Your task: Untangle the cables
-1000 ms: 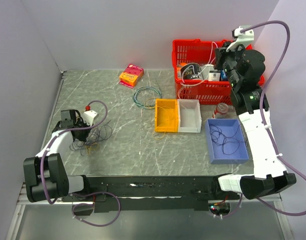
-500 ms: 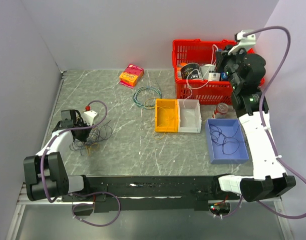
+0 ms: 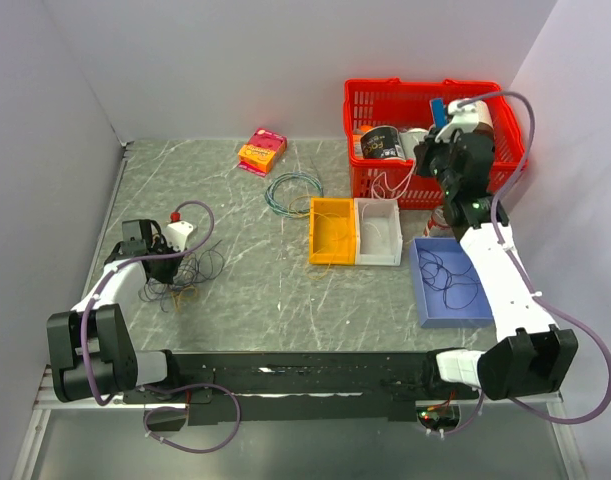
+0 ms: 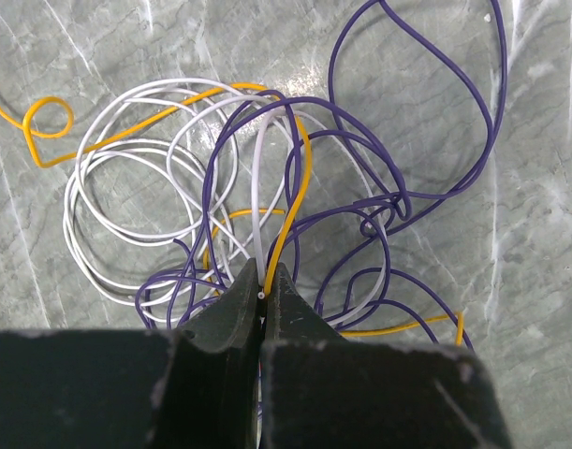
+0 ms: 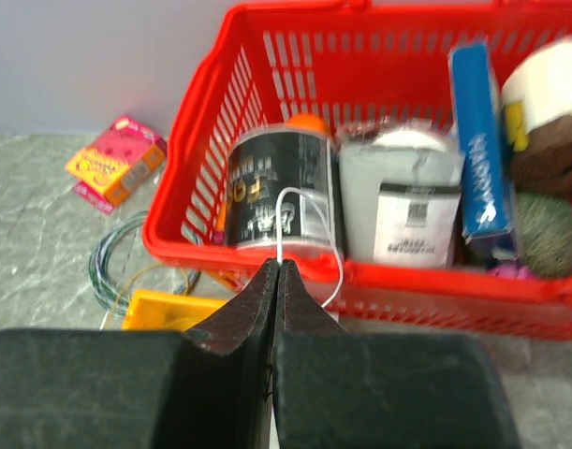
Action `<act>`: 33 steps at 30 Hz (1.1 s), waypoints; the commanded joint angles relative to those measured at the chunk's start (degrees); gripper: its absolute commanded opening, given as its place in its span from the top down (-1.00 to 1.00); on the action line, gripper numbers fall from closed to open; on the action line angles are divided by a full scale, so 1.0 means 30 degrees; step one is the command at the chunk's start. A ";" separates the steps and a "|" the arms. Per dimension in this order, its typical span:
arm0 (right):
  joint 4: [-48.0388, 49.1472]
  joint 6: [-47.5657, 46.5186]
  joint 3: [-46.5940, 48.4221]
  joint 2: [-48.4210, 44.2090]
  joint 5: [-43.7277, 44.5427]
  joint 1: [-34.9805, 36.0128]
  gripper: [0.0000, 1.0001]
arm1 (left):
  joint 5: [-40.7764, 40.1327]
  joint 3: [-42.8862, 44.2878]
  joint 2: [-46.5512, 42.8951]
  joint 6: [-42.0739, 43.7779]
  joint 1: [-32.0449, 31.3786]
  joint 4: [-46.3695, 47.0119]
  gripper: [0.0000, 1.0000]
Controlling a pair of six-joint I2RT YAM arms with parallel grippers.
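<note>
Light, floppy, snag-prone cables (image 4: 302,168), best pinched singly; left tool (image 4: 263,290) clamped on them, right tool (image 5: 277,271) on a white strand (image 5: 282,224)

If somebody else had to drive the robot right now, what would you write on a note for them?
The left gripper has its fingers shut on strands of the cables, a tangled bunch on the table at the left.
The right gripper has its fingers shut on a white strand, held up by the front of the red basket.
Done: a dark strand lies alone in the blue bin.
Left: probably drop the white strand in the white bin, then pull the yellow, white and purple strands apart.
</note>
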 commanded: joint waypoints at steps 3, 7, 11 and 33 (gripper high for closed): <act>0.1054 0.1262 -0.3020 -0.0237 -0.0079 0.0525 1.00 | 0.0960 0.0428 -0.0233 -0.0141 -0.0045 -0.0180 0.98; 0.1490 0.1613 -0.4953 0.0291 0.0421 0.1081 1.00 | 0.1165 0.0780 0.0119 -0.0259 -0.0074 -0.0472 0.98; 0.1229 0.1850 -0.5134 0.1664 0.0566 0.1695 1.00 | 0.1225 0.0839 0.0120 -0.0464 -0.0191 -0.0619 0.98; -0.2144 0.0414 -0.2553 0.1029 0.4112 0.5385 -0.99 | 0.7315 0.3762 -0.2811 0.1089 -0.3883 -0.6999 0.98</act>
